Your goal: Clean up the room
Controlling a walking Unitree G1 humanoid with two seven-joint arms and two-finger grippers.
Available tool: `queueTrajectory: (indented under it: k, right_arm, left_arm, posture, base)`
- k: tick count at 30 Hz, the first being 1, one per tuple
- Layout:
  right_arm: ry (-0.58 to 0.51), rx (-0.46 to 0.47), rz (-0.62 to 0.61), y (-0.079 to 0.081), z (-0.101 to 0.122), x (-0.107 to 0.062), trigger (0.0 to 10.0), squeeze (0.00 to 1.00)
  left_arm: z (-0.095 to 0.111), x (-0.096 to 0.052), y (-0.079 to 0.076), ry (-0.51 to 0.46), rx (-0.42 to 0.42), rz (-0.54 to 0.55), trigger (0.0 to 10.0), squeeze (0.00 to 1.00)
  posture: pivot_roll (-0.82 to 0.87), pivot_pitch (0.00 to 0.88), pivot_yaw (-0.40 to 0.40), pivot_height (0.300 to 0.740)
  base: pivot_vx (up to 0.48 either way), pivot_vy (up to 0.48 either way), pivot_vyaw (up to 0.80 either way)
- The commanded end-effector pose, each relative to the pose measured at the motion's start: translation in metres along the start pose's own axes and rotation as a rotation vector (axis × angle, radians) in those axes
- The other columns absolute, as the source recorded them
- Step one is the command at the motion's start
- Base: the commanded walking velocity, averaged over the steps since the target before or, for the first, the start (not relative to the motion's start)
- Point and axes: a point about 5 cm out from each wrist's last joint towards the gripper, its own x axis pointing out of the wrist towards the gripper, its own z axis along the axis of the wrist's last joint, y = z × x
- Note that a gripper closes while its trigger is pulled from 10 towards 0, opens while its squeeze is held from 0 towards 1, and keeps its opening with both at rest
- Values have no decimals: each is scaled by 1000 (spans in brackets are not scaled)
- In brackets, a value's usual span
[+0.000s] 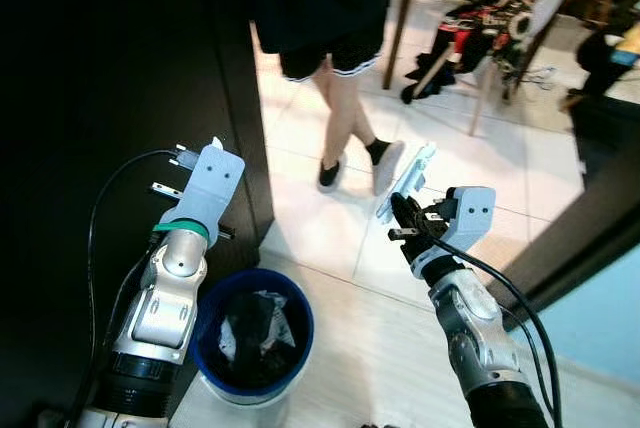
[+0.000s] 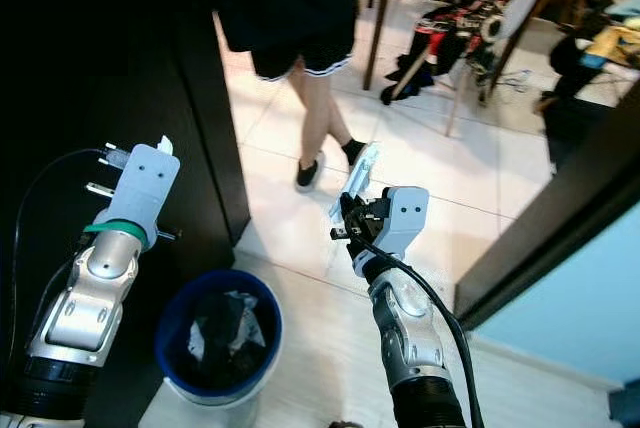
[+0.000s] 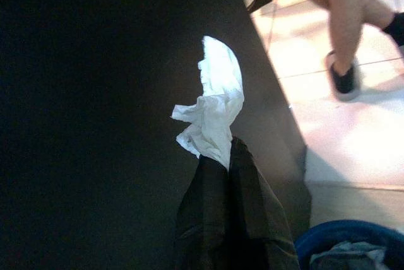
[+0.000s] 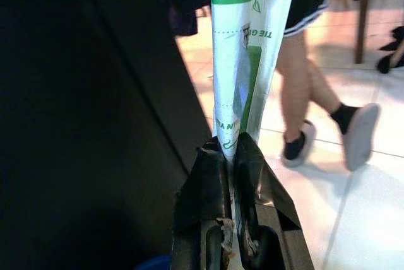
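White crumpled tissue [image 3: 213,103] is pinched between the black fingers [image 3: 227,213] of the left hand [image 1: 214,145], which are pressed together on its lower end; the rest of it fans out past the fingertips against a dark cabinet [image 1: 110,68] whose surface is too dim to make out. Below and just to the inner side of that hand stands a blue bin [image 1: 250,336] on the pale tiled floor [image 1: 480,178], holding dark and grey scraps that cannot be identified. The right hand [image 1: 404,210] is raised, its fingers [image 4: 252,181] clamped on a flat white-and-green printed wrapper [image 4: 243,49]; the lettering is cut off at the frame edge. Beyond this hand a person's legs [image 1: 340,98] in black shorts and dark socks cross the floor, the upper body cropped out. Farther off, a heap of dark and red clutter [image 1: 470,38] lies under a wooden chair [image 1: 500,58].
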Motion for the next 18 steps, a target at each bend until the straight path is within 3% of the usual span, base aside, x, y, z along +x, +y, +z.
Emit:
queueTrajectory:
  k: [1,15,18]
  right_arm:
    - [1,19,-9,0,-3,-1,10000,0]
    - [-41,47,-54,-5,4,1,10000,0]
    - [-44,41,-66,-7,4,1,10000,0]
  left_arm:
    - [1,-1,-1,-7,-11,-14,10000,0]
    - [10,-1,-4,-45,4,-38,10000,0]
    - [10,-1,-4,-49,1,-40,10000,0]
  posture:
    - [114,133,56,720]
    - [114,134,63,720]
    - [114,134,63,720]
  base:
    - [0,0,781]
    - [0,0,771]
    - [0,0,0]
